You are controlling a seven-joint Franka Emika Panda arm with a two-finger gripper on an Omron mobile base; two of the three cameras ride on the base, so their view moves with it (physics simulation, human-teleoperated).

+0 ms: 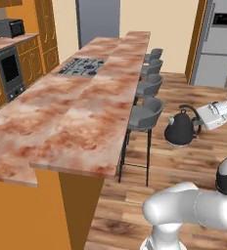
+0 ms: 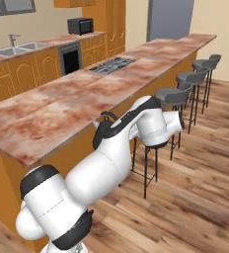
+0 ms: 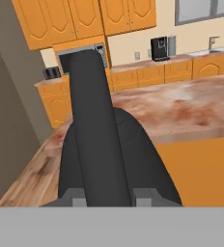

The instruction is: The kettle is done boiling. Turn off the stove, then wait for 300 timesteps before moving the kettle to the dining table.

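The two-finger gripper (image 3: 104,195) is clamped on the thin arched handle of the squat black kettle (image 1: 180,129), holding it in the air above the wooden floor, beside the reddish-pink marbled dining table (image 1: 93,132), near the grey bar stools (image 1: 146,114).

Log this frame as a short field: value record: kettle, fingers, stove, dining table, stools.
kettle: black kettle held up in the air beside the stools, over the wood floor, off the stove
gripper: gripper shut on the kettle's arched handle; fingers on either side of it
stove: stove far along the counter, nothing on its grates
dining table: dining table on the stool side of the counter; kettle not on it yet
stools: four grey stools along the table edge
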